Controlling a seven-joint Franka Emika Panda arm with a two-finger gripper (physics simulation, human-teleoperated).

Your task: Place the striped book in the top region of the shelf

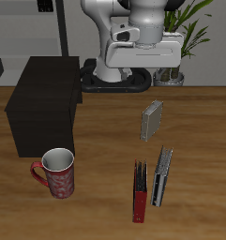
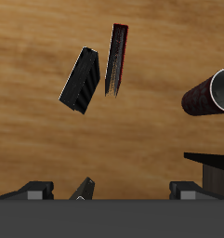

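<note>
Tabletop scene from the front, with the gripper's own view. The gripper [image 2: 112, 191] hangs high above the table [image 1: 105, 202], near the robot's base at the back; its two fingers [image 2: 34, 191] stand wide apart with nothing between them, and only their tips show at the edge of the wrist view. In the exterior view the white hand is in plain view but its fingers are hidden, so the finger spacing is read from the wrist view alone.

The striped book [image 1: 161, 176] stands on its edge near the table's front edge, well apart from the gripper, and it shows only as a dark block in the wrist view [image 2: 84, 81]. Just beside it, roughly parallel, stands the red book [image 1: 140, 190]; a narrow gap separates the two. The plain grey book [image 1: 152, 120] stands farther back, between that pair and the robot's base.

The shelf [image 1: 44, 108], a dark boxy cabinet, sits on the table well apart from the books, its flat top bare. In front of it stands a red patterned mug [image 1: 56, 173], upright, with its opening upward and its handle turned away from the books. Behind the table a potted plant [image 1: 185, 42] and a tall grey rack [image 1: 39, 28] form the background
</note>
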